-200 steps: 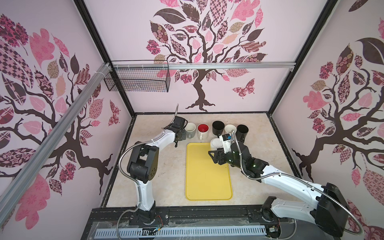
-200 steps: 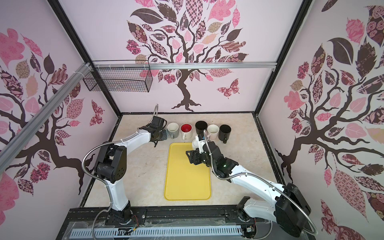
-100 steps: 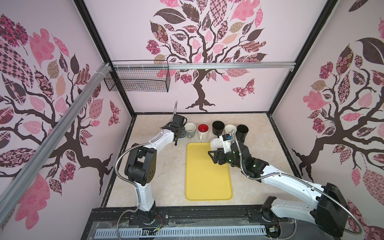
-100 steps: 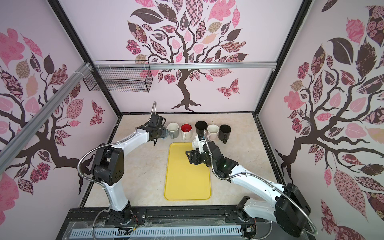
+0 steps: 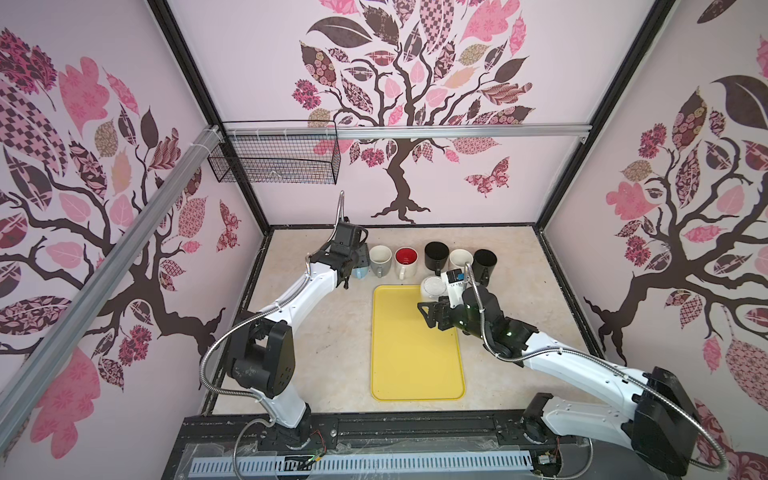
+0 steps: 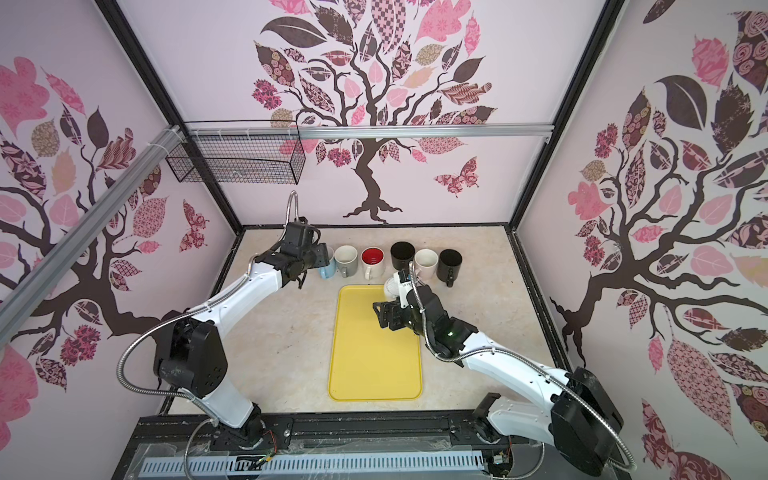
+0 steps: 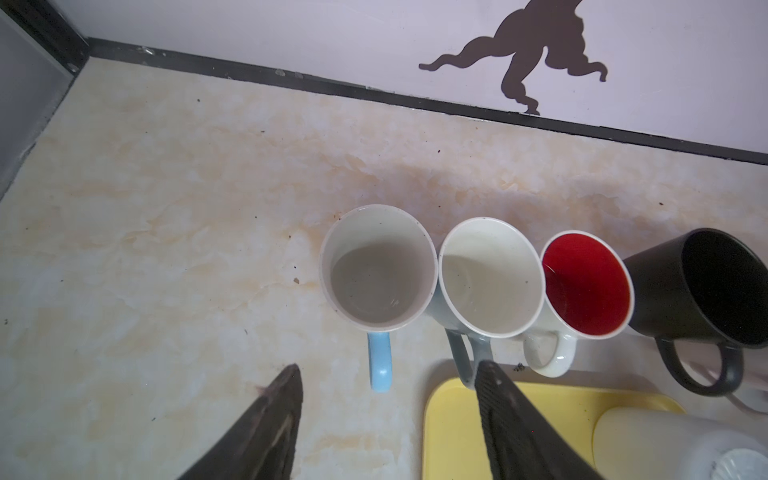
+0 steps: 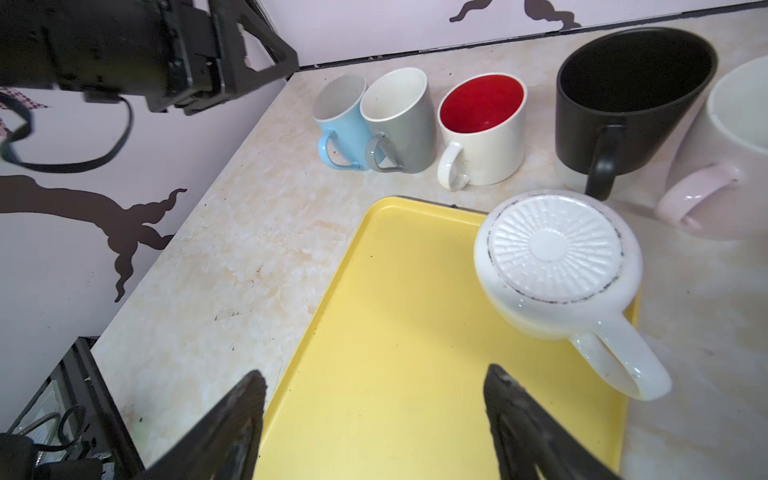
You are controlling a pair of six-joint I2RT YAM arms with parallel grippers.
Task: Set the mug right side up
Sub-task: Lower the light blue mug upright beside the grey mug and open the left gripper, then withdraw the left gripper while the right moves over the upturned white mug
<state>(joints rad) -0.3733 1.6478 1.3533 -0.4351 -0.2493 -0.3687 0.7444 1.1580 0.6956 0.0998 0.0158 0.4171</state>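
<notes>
White mug sits upside down on the far right corner of the yellow tray. Right gripper hangs over the tray near it, jaws spread wide, holding nothing. Left gripper is spread too and empty, right by the blue mug handle.

Your left arm is standing stretched out from its base toward the far left side, with its wrist bent over so that the left claw is pointing downward. Its jaws are standing apart and gripping nothing. In both top views its dark fingers are hanging just below the wrist.

Your right arm is lying low and long, angling in from the near right toward the middle. The right claw is facing leftward in both top views. Its jaws are spread wide and it is holding nothing between them.
</notes>
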